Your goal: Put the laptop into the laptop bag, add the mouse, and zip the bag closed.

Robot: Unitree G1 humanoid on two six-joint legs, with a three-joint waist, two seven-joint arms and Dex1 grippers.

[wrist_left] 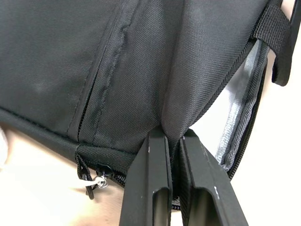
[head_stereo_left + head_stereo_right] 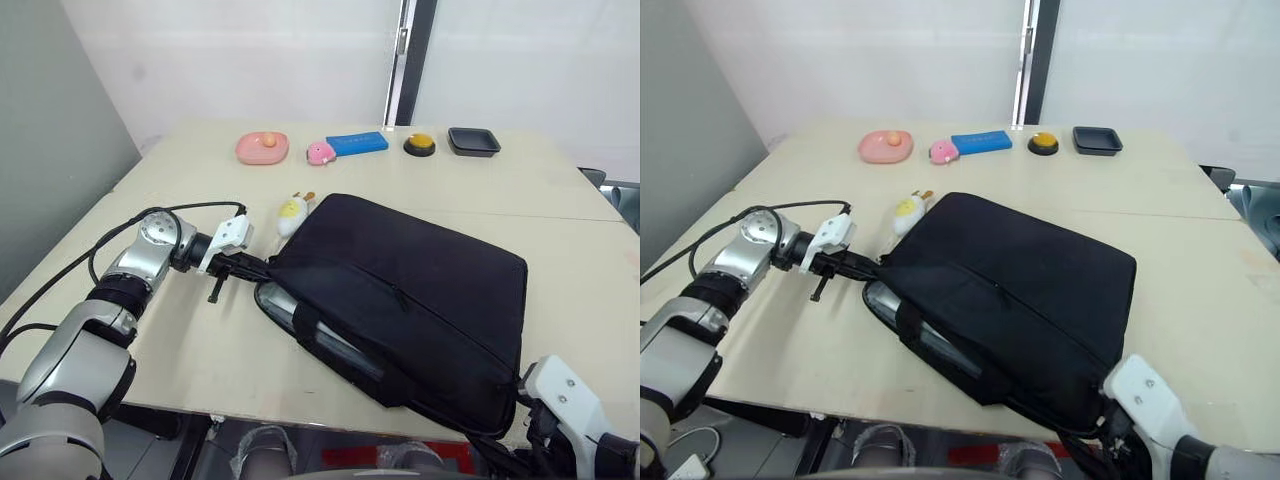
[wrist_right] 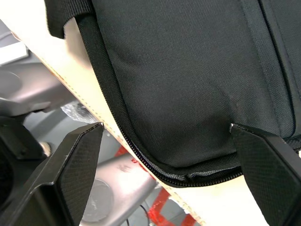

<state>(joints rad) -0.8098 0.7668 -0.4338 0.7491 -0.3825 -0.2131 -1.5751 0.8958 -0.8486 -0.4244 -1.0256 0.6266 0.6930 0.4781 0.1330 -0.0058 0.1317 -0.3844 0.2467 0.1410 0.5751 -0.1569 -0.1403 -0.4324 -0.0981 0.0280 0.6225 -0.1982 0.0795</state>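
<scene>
on tabletop [image 2: 180,370], laptop bag [image 2: 420,300] lies flat, long axis diagonal from far-left to near-right, open mouth facing near-left; laptop [image 2: 330,345] edge peeks inside. left gripper [image 2: 250,264] pinched tight on bag's left corner fabric. right gripper [image 3: 164,155] spread wide around near-right corner, overhanging table edge. mouse not spotted. guess: keep left pinch steady so mouth stays open, don't drag bag off edge.
</scene>
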